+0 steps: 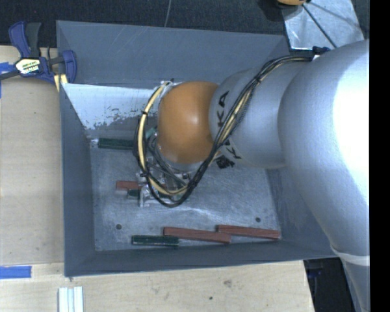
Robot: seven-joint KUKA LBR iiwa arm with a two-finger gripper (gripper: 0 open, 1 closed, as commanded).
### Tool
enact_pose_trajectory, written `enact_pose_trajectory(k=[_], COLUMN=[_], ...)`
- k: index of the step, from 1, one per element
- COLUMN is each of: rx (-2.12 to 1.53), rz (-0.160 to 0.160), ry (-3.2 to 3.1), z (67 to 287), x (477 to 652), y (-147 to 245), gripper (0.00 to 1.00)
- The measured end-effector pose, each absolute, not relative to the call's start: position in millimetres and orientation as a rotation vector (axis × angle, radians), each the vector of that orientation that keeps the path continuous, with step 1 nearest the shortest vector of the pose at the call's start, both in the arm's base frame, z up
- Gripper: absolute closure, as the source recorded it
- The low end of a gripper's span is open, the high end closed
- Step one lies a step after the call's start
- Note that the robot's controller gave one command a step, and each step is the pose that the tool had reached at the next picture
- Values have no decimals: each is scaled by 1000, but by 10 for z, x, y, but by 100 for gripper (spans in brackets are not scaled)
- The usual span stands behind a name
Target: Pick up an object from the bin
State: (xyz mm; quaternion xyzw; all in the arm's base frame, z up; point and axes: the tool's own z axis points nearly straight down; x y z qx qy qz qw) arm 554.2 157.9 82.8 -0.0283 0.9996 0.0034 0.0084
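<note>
Saw the gripper (143, 192) low over the bin (77, 194) floor, left of middle, just beside a small reddish-brown block (125, 186). Could not tell whether open or closed. Noted 2 reddish-brown sticks (196, 234) and 1 dark green pen (155, 240) along the front wall, close together end to end.

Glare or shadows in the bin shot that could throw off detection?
Camera view: bright glare on the back-left bin wall; a soft highlight on the orange wrist cover; the hand sits in shade under that cover, beside a small reddish-brown piece; the dark green stick at the back is low-contrast; the two reddish-brown sticks in front are evenly lit.
</note>
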Motion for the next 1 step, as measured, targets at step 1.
enact_pose_trajectory(k=[1], rx=[-71], rz=[2], ry=[3134], z=[2283], x=[5550], y=[1532], gripper=[100])
